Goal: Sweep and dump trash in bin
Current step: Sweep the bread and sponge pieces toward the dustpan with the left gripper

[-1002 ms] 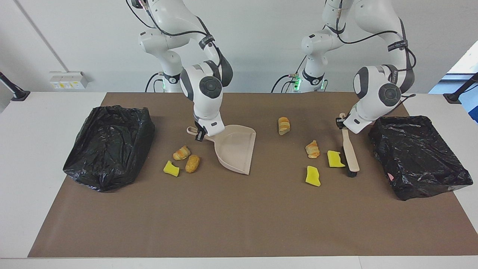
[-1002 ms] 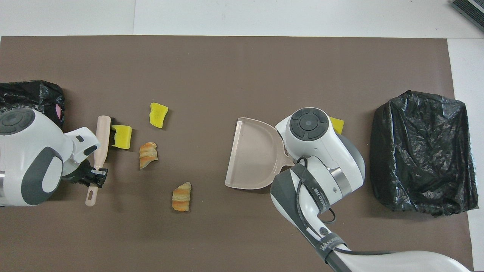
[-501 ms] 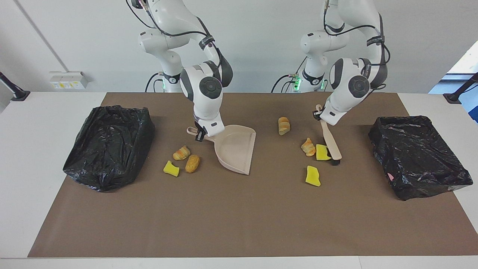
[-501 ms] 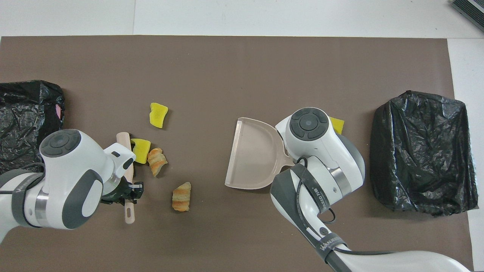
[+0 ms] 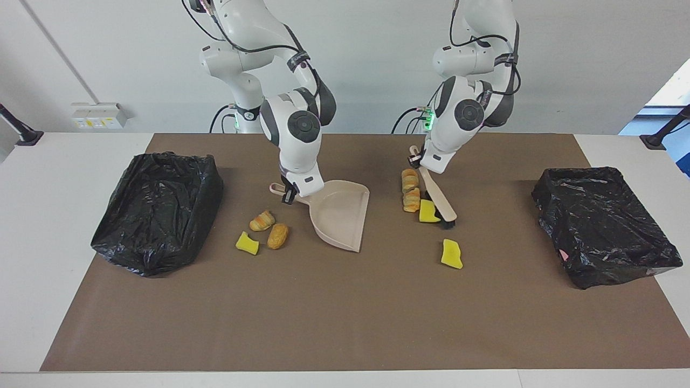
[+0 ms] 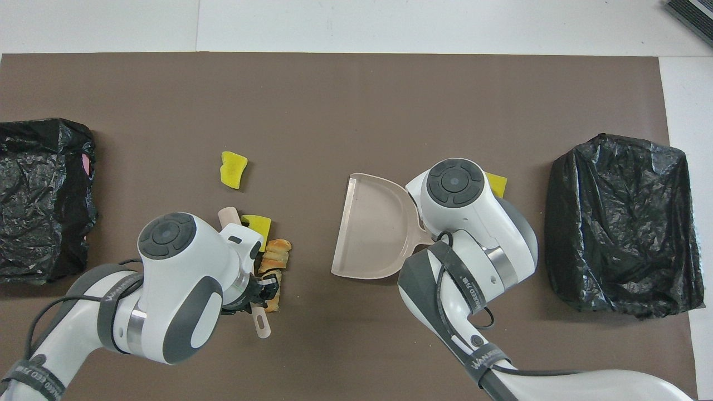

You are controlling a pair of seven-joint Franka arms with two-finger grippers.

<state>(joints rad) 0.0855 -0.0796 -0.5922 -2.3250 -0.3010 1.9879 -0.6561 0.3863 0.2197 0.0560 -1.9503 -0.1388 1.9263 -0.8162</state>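
My left gripper (image 5: 416,160) (image 6: 266,285) is shut on the handle of the beige brush (image 5: 437,200) (image 6: 260,326), whose black bristles rest on the mat. Against the brush lie three bits of trash: a yellow sponge chunk (image 5: 428,211) (image 6: 257,224) and two croissant pieces (image 5: 411,199) (image 5: 409,179) (image 6: 276,253). Another yellow chunk (image 5: 452,254) (image 6: 233,169) lies apart, farther from the robots. My right gripper (image 5: 289,195) is shut on the handle of the beige dustpan (image 5: 342,213) (image 6: 370,228), which sits on the mat with its mouth toward the brush. Three more bits (image 5: 262,220) (image 5: 278,236) (image 5: 247,243) lie beside the dustpan's handle.
Two bins lined with black bags stand on the brown mat, one at the right arm's end (image 5: 156,213) (image 6: 621,223) and one at the left arm's end (image 5: 604,223) (image 6: 42,195). In the overhead view my right wrist hides most of the bits beside the dustpan.
My left gripper swept the brush toward the dustpan, pushing a yellow chunk and a croissant piece up against a second croissant piece. The right arm and the dustpan stayed still.
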